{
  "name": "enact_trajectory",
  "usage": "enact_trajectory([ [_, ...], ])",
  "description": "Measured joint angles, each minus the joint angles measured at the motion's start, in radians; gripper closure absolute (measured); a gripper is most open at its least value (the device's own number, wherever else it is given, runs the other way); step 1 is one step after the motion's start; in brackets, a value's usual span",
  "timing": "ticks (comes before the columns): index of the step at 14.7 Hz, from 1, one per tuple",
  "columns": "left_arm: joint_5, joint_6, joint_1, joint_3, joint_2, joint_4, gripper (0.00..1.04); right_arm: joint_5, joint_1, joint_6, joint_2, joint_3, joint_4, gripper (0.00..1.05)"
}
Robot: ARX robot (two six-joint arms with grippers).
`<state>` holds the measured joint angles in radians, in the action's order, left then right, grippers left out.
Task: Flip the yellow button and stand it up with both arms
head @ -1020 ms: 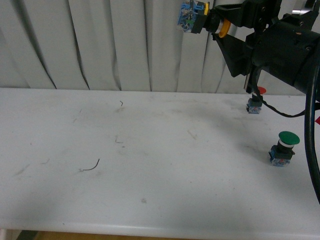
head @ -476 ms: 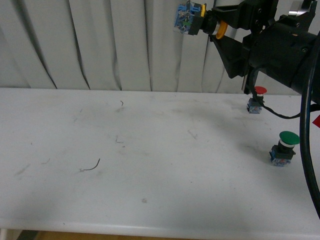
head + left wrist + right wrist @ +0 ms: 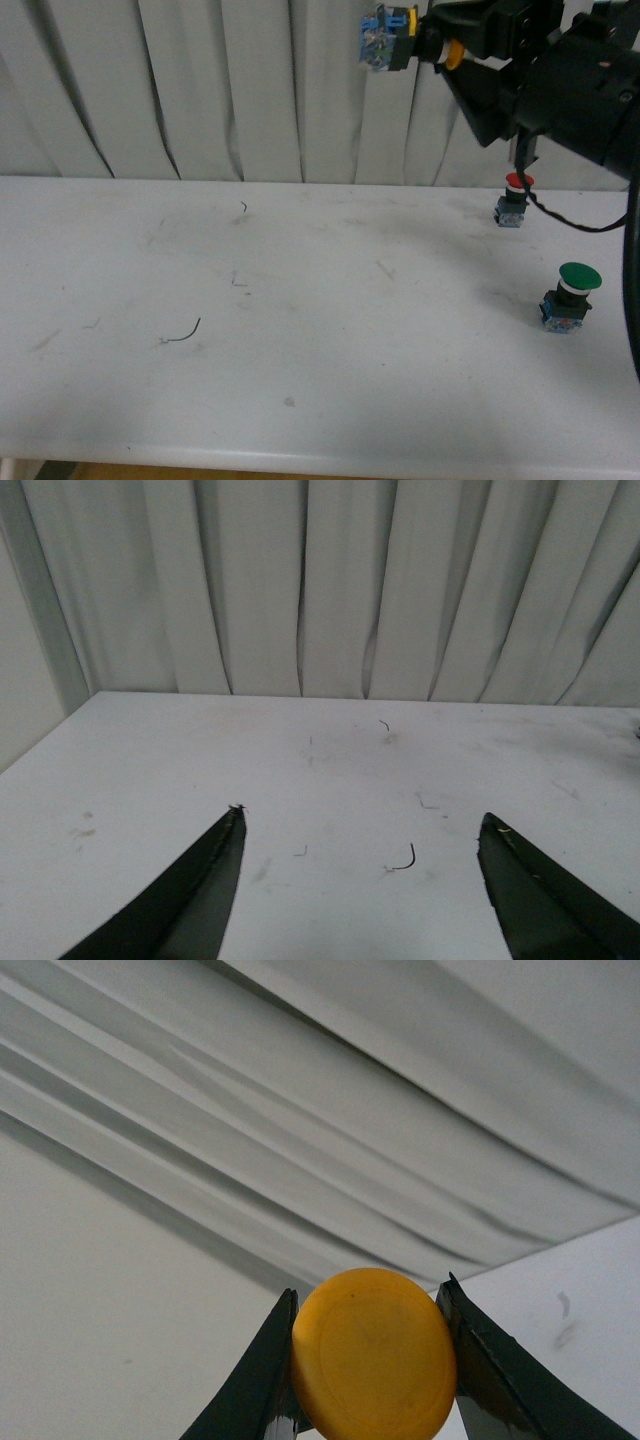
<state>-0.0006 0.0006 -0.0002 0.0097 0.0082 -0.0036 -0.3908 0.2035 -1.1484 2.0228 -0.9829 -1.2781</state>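
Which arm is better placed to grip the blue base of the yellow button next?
Probably the left. The left gripper is open and empty above the table, while the right gripper holds the yellow button by its cap, blue base free.

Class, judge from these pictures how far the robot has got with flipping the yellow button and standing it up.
Done: the yellow button is lifted, clamped by its cap in the right gripper, high above the table. In hand: it hangs sideways, blue base pointing to the robot's left. Left: the open left gripper holds nothing, and the button is not yet stood on the table.
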Motion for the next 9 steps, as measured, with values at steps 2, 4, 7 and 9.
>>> enact_trajectory([
  [2,0.000,0.000,0.000,0.000,0.000,0.000,0.12,0.011,-0.063,0.230,-0.064,-0.043,0.147,0.68],
  [4,0.000,0.000,0.000,0.000,0.000,0.000,0.07,0.021,-0.131,0.469,-0.081,-0.077,0.339,0.68],
  [7,0.000,0.000,0.000,0.000,0.000,0.000,0.07,0.068,-0.246,0.785,-0.079,-0.132,0.563,0.68],
  [9,0.000,0.000,0.000,0.000,0.000,0.000,0.07,0.111,-0.307,0.922,-0.076,-0.189,0.670,0.68],
])
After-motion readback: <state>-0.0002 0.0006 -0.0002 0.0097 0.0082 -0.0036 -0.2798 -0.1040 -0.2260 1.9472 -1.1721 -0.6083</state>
